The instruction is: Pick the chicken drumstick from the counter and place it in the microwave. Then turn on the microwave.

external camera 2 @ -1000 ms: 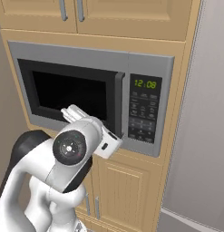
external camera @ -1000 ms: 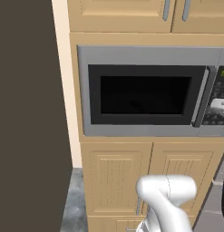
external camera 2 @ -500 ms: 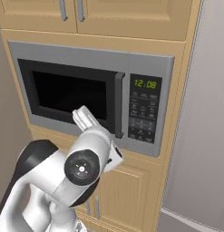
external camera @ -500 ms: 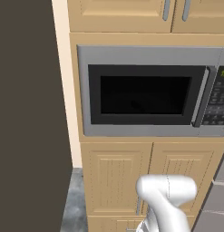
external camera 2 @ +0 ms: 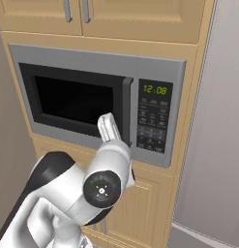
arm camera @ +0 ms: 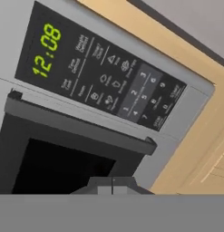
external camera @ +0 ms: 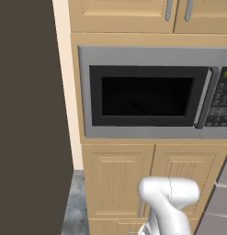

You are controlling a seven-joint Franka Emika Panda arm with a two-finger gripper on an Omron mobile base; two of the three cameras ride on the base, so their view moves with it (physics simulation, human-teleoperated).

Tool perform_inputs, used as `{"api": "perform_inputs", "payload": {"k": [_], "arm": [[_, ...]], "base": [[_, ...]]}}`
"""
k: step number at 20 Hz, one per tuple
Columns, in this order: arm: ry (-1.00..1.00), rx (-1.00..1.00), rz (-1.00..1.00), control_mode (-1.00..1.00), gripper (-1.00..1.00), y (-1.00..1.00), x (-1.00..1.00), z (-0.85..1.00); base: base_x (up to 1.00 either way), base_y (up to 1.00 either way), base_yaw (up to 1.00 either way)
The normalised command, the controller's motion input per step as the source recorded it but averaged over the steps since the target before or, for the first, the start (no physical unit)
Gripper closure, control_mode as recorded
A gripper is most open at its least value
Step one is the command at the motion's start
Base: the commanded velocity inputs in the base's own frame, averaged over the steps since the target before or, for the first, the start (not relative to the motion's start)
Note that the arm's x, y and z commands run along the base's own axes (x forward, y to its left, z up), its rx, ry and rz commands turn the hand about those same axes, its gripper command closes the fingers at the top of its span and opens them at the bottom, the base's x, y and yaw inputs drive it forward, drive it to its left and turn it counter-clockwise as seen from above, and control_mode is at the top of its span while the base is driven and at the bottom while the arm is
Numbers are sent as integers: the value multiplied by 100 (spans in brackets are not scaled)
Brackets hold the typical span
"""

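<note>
Microwave (external camera: 147, 98) door (external camera 2: 72, 99) shut flat in front of me: no way into cavity. Door handle (external camera 2: 126, 110) stands proud at door's right edge, just beside my gripper (external camera 2: 109, 127). Keypad (arm camera: 118, 84) right of handle lies bare, open to reach. Dark wall (external camera: 27, 114) blocks left side. Grey panel (external camera 2: 217, 121) blocks right. Cabinet doors (external camera: 147, 183) below closed, my own arm before them.

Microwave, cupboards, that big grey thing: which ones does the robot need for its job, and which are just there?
For the job:
microwave, door shut
keypad
hand, closed, near the door handle

Just there:
upper cabinets
lower cabinets
grey panel on the right
</note>
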Motion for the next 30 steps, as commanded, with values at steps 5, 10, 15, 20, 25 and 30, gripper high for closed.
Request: {"api": "perform_inputs", "payload": {"k": [5,10,15,20,25,30], "arm": [[0,22,-11,-100,100,-23,0,-18],[-1,13,-10,-100,100,-15,0,-17],[-1,6,-9,-100,100,-7,2,-19],[0,5,-6,-100,100,0,7,-21],[-2,6,-6,-100,100,-3,10,-18],[-2,7,-4,-100,100,-12,12,-11]], "base": [[0,0,0],[0,0,0],[0,0,0],[0,0,0],[0,0,0],[0,0,0]]}}
